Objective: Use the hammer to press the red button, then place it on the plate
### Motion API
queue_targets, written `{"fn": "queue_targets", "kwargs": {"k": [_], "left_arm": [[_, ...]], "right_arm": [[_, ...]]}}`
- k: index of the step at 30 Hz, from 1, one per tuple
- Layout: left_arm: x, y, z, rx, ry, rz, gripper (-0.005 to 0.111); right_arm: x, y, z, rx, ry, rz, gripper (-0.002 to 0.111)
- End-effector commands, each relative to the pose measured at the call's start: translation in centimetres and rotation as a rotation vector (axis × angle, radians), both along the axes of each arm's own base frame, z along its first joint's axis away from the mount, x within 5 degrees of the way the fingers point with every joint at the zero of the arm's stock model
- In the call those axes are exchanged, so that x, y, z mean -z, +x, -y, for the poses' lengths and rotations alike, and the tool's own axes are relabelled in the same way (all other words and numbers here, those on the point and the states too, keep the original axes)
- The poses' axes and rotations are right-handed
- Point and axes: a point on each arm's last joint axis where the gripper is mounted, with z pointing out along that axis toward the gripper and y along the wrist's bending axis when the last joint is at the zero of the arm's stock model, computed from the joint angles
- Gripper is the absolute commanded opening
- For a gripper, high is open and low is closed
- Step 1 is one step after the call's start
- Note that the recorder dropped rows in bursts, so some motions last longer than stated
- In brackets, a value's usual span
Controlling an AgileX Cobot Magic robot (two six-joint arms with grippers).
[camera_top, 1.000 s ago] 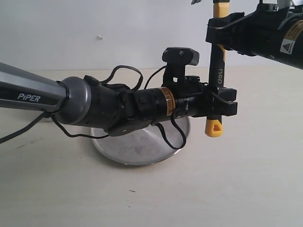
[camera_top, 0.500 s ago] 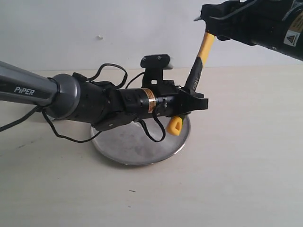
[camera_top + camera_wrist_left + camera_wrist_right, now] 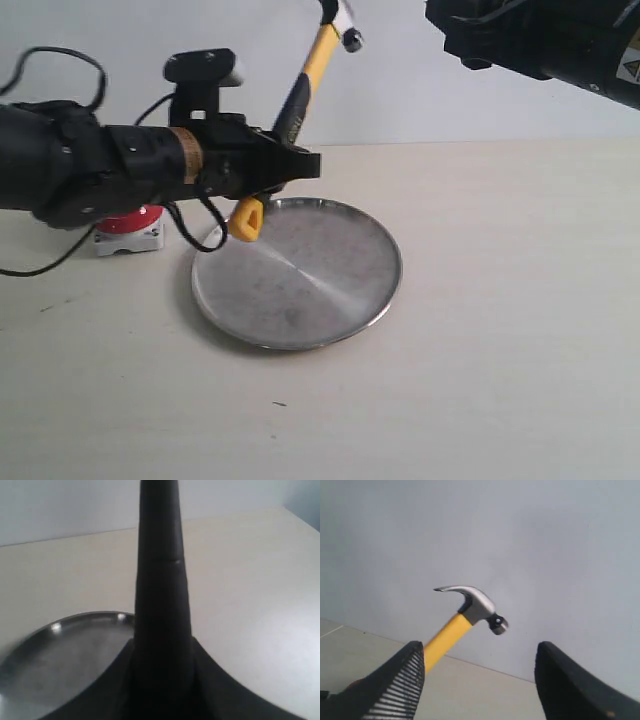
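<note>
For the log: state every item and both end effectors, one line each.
hammer: held aloft, tilted, head up
left end effector: shut on hammer's handle
right end effector: open, empty
red button: on table, partly hidden
plate: flat on table, bare

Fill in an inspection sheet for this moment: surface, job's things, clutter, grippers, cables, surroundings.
Surface: pale table, one tiny dark speck.
Job's things: hammer held tilted, head up, yellow butt near the plate's rim; plate with nothing on it; red button beside the plate, partly behind the left arm.
Clutter: nothing seen.
Grippers: left gripper shut on the hammer's handle; right gripper open, empty, raised.
Cables: black cable loops off the left arm, hanging by the plate's rim.
Surroundings: plain white wall.
</note>
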Motion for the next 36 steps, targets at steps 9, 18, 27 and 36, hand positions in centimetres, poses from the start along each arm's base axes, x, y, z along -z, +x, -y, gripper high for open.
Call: {"fn": "queue_targets", "kwargs": {"k": [9,18,27,36], "left_arm": [[-4.6,-6.9,-9.4,-0.105,0.012,0.151,0.000],[-4.4,-11.0,-11.5,-0.100,0.081,0.198,0.000],[-4.1,-13.7,-13.3,-0.115,0.198,0.232,0.000],[-5.0,-14.0,-14.8,-0.197,0.195,0.252,0.000]], "right_arm": [[-0.4,-0.1,0.1,0.003,-0.012,0.017,0.062],[-0.3,-0.1,0.0,-0.012,-0.044,0.022,0.062],[0.1,-0.1,0.2,0.002,-0.082,-0.008,0.045],[0.0,-1.0,1.4,0.094,-0.177,-0.099,0.000]]}}
